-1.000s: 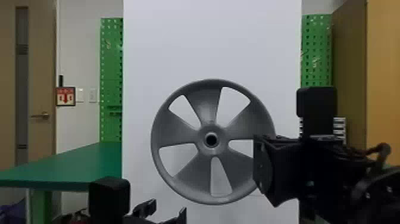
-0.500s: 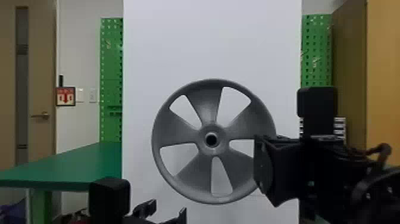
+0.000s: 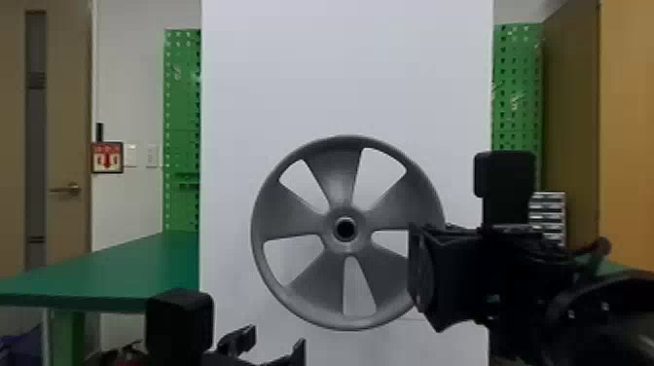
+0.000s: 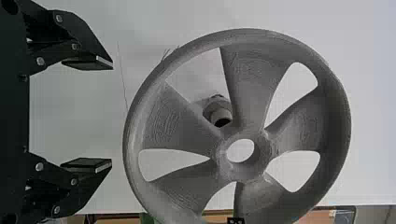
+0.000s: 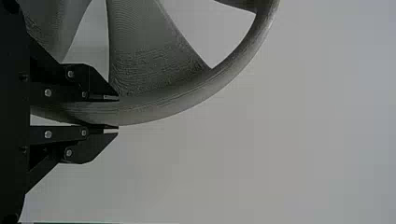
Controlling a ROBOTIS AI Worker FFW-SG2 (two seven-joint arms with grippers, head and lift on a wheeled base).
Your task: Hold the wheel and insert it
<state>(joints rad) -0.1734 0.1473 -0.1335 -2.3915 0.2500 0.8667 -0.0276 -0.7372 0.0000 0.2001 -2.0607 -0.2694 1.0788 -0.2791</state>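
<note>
The grey five-spoked wheel (image 3: 336, 180) is held upright in front of the white panel, its rim gripped on the right side by my right gripper (image 3: 418, 272). In the right wrist view the fingers of my right gripper (image 5: 116, 113) are shut on the rim of the wheel (image 5: 177, 102). My left gripper (image 3: 272, 340) is below and left of the wheel, its fingers apart. In the left wrist view my left gripper (image 4: 112, 114) stands open beside the wheel (image 4: 177, 116), not touching it. A round peg (image 4: 219, 112) on the panel shows through one wheel opening, off the hub hole.
A tall white panel (image 3: 340, 73) stands behind the wheel. A green table (image 3: 121, 267) is on the left, with green pegboards (image 3: 182, 121) on the wall behind. A brown cabinet (image 3: 569, 121) is at the right.
The wheel has shifted very slightly towards the panel within the last second. Only my left arm looks nearly still.
</note>
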